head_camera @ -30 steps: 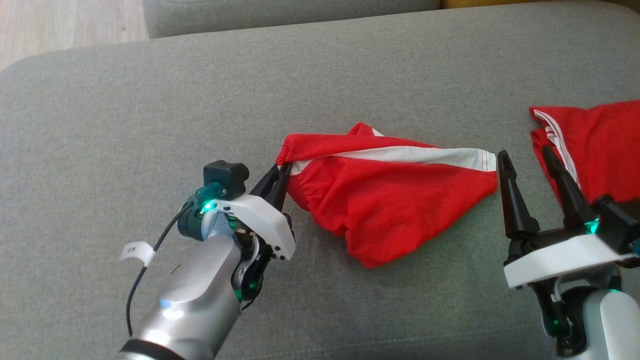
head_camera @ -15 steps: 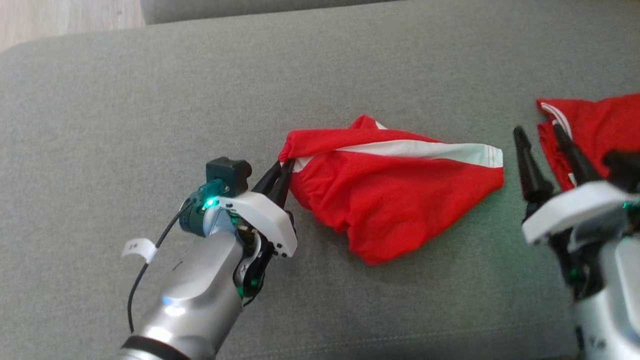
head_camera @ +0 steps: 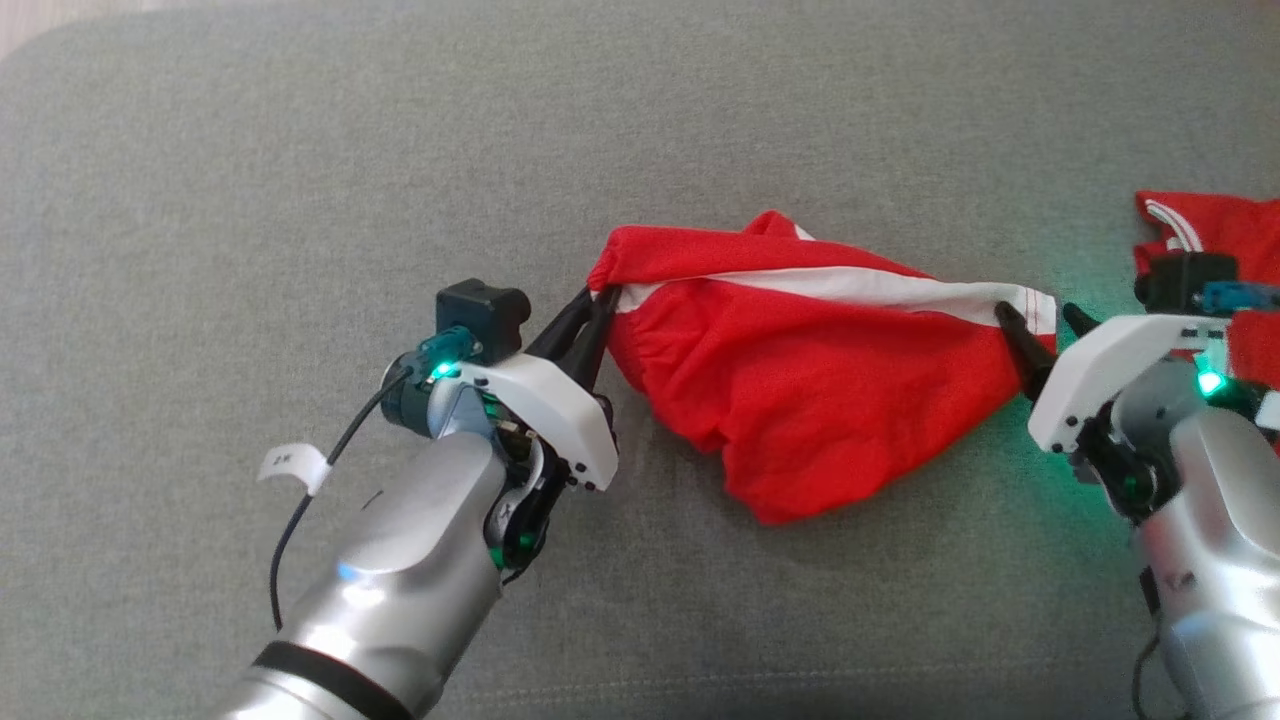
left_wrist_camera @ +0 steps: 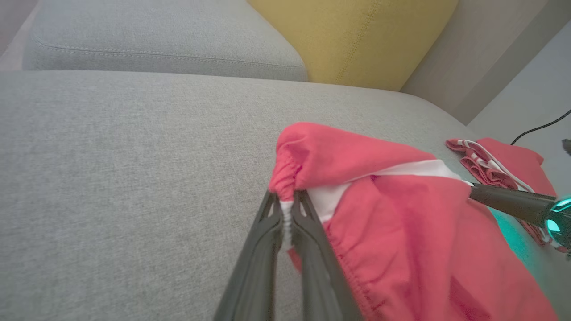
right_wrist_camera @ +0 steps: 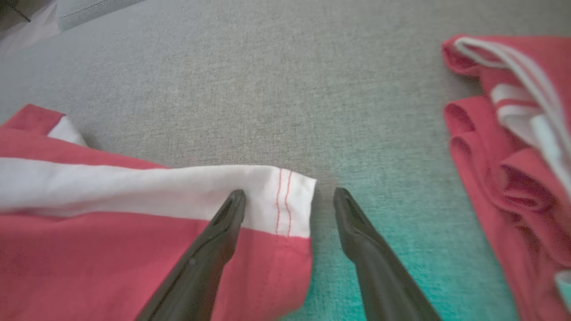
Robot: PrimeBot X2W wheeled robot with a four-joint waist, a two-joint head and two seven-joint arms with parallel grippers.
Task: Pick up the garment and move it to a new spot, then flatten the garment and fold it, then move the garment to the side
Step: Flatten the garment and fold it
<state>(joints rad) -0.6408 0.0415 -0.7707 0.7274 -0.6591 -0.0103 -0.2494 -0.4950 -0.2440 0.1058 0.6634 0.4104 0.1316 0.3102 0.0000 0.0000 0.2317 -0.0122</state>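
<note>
Grey sofa seat (head_camera: 300, 150), woven cover; yellow cushion (left_wrist_camera: 357, 40) behind.

Item: garment (head_camera: 800, 390), red with a white stripe (right_wrist_camera: 134, 187). It lies rumpled mid-seat, its upper edge drawn out between the two grippers.

Left gripper (left_wrist_camera: 285, 198): fingers pressed together on the gathered waistband (left_wrist_camera: 285, 178) at the garment's left end.

Right gripper (right_wrist_camera: 289, 192): fingers apart, straddling the stitched hem corner (right_wrist_camera: 292, 200) of the stripe. One finger lies over the cloth, the other over bare seat just beside it. Nothing is gripped.

Also present: second red cloth (head_camera: 1200, 220), bunched, near the right gripper but apart from the garment.

Step, as judged: taking the second corner, ready for flattening.

Handling notes: lower the fingertips so one slides under the hem, and close on the double stitching, where the fabric is firmest. Catch every layer, not the top one alone. Keep the left clamp firm. Steer clear of the second cloth.
</note>
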